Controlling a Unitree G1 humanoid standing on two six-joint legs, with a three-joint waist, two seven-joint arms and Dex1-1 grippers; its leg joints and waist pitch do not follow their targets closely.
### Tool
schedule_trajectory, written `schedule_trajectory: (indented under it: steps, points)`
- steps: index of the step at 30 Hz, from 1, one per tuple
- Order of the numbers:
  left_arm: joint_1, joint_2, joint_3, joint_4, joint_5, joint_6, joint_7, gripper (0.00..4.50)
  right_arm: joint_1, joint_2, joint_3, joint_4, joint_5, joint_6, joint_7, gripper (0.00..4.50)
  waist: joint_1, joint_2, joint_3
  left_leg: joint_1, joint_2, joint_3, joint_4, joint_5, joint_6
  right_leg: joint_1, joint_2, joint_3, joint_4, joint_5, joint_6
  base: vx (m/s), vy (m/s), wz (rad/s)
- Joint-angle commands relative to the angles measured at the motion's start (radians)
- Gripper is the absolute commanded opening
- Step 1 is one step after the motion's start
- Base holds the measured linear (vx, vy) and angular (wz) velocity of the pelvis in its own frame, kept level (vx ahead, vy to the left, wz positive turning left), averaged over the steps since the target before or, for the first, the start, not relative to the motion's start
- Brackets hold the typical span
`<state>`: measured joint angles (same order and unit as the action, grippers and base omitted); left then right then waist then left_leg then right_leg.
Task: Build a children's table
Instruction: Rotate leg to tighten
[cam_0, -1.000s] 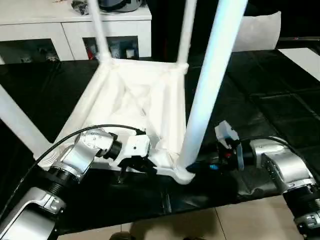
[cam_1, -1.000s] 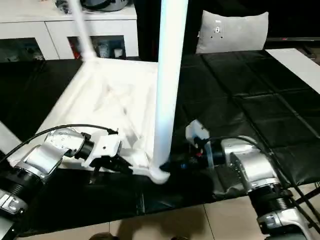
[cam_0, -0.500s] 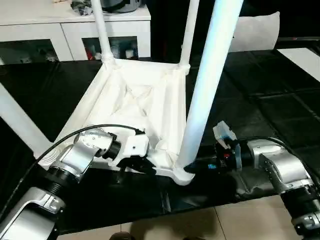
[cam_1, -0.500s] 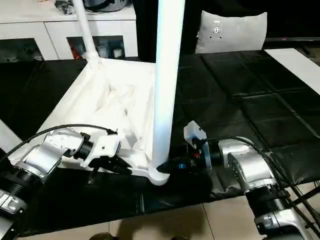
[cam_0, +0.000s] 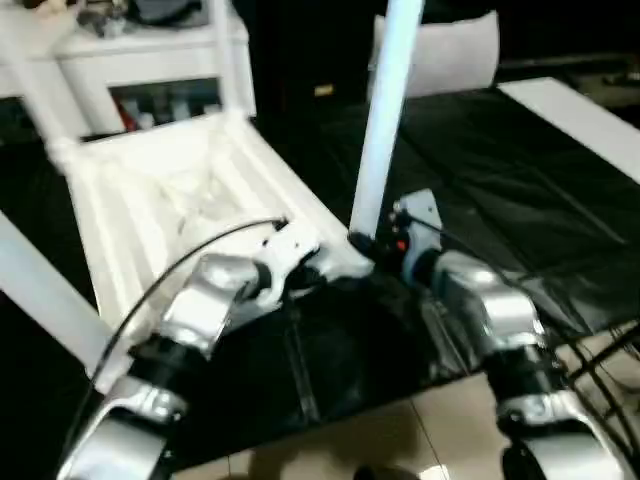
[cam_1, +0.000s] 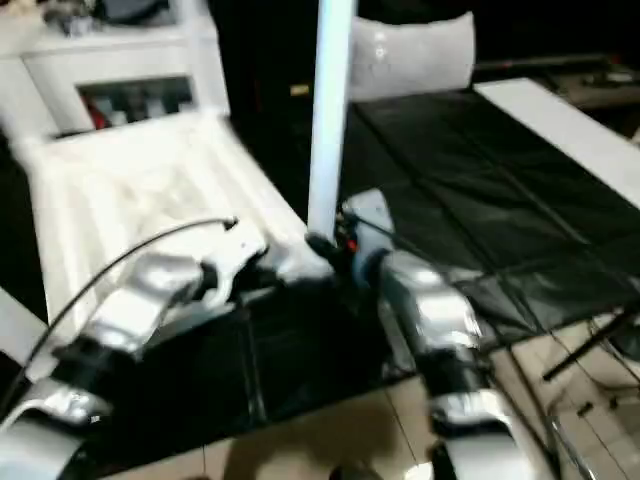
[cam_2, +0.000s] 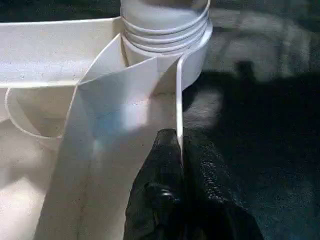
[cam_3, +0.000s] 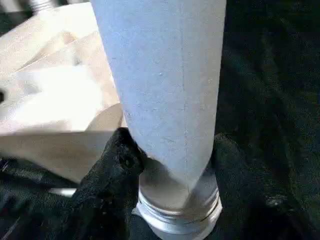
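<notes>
Table (cam_0: 150, 190) swung left, leg (cam_3: 165, 100) socketed

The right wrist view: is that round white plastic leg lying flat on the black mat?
No, the round white plastic leg stands upright in its socket between the right gripper fingers.

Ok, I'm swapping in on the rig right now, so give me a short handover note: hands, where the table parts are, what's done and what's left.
Left hand: shut, pinching a thin rib of the upside-down tabletop beside the near corner socket.
Right hand: fingers on both sides of the near leg at its base, just above the socket.
Table lies ribbed side up on the black mat.
Done: the near leg and the other legs in view stand upright in their sockets.
Left: whether the near leg is fully seated cannot be told; check it, release, turn the table upright.
</notes>
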<state>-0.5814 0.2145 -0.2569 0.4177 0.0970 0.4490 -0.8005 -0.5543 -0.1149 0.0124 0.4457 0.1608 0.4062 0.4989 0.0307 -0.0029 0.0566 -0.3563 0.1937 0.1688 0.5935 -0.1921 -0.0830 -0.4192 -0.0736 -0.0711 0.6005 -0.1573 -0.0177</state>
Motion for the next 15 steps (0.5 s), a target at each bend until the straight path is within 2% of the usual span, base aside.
schedule_trajectory:
  steps: [1,2,3,4,5,7,9,13,14,15]
  points:
    - [-0.030,-0.044,-0.021,-0.048,-0.032,-0.021,-0.013,0.00,-0.007,0.022,-0.010,0.038,0.003,-0.001,-0.038,2.62,0.012,-0.002,-0.075,-0.003,0.022,-0.003,-0.064,-0.146,0.044,0.060,-0.056,0.041,-0.077,-0.293,-0.174,0.000,0.000,0.00]
    - [-0.029,-0.041,-0.024,-0.051,-0.026,-0.022,-0.010,0.00,0.007,0.018,-0.002,0.008,0.006,-0.004,-0.006,2.64,0.014,-0.002,-0.076,-0.005,0.022,-0.004,-0.064,-0.124,0.051,0.064,-0.055,0.041,-0.069,-0.228,-0.193,0.000,0.000,0.00]
    - [-0.026,-0.036,-0.024,-0.050,-0.025,-0.028,-0.011,0.00,0.017,0.013,0.006,-0.012,0.006,-0.002,0.017,2.72,0.017,0.002,-0.077,-0.003,0.023,-0.003,-0.062,-0.116,0.055,0.063,-0.056,0.042,-0.067,-0.203,-0.202,0.000,0.000,0.00]
    - [-0.025,-0.035,-0.023,-0.050,-0.024,-0.029,-0.011,0.00,0.020,0.011,0.009,-0.018,0.006,-0.001,0.025,2.84,0.019,-0.001,-0.078,-0.006,0.023,-0.003,-0.060,-0.097,0.064,0.068,-0.056,0.043,-0.060,-0.150,-0.219,0.000,0.000,0.00]
    - [-0.022,-0.028,-0.025,-0.050,-0.024,-0.044,-0.017,0.00,0.027,0.003,0.012,-0.028,0.006,-0.011,0.042,3.04,0.023,0.001,-0.079,-0.004,0.024,-0.002,-0.060,-0.086,0.073,0.068,-0.057,0.043,-0.058,-0.120,-0.233,0.000,0.000,0.00]
    - [-0.013,-0.016,-0.021,-0.051,-0.022,-0.069,-0.017,0.00,0.042,-0.024,0.012,-0.036,0.007,-0.026,0.064,3.09,0.028,-0.001,-0.078,-0.005,0.024,-0.001,-0.060,-0.086,0.082,0.070,-0.059,0.043,-0.057,-0.110,-0.239,0.000,0.000,0.00]
    - [-0.002,0.005,-0.019,-0.047,-0.025,-0.113,-0.036,0.00,0.072,-0.085,0.019,-0.063,0.032,-0.085,0.179,3.28,0.034,-0.004,-0.078,-0.005,0.024,0.000,-0.059,-0.095,0.086,0.074,-0.061,0.044,-0.058,-0.120,-0.233,0.000,0.000,0.00]
    - [0.010,0.043,-0.039,-0.044,-0.028,-0.160,-0.099,0.00,0.107,-0.154,0.023,-0.112,0.067,-0.097,0.315,3.65,0.042,-0.005,-0.073,-0.003,0.025,0.000,-0.062,-0.141,0.090,0.073,-0.062,0.042,-0.069,-0.200,-0.211,0.000,0.000,0.00]
    - [0.012,0.059,-0.048,-0.038,-0.031,-0.187,-0.133,0.00,0.118,-0.189,0.029,-0.121,0.070,-0.104,0.369,3.65,0.042,-0.009,-0.069,-0.003,0.025,0.000,-0.064,-0.157,0.084,0.070,-0.063,0.041,-0.075,-0.262,-0.192,0.000,0.000,0.00]
    - [0.012,0.067,-0.052,-0.034,-0.032,-0.208,-0.150,0.00,0.122,-0.203,0.032,-0.122,0.070,-0.111,0.391,3.82,0.043,-0.008,-0.070,-0.001,0.025,0.000,-0.063,-0.164,0.082,0.068,-0.063,0.041,-0.078,-0.284,-0.184,0.000,0.000,0.00]
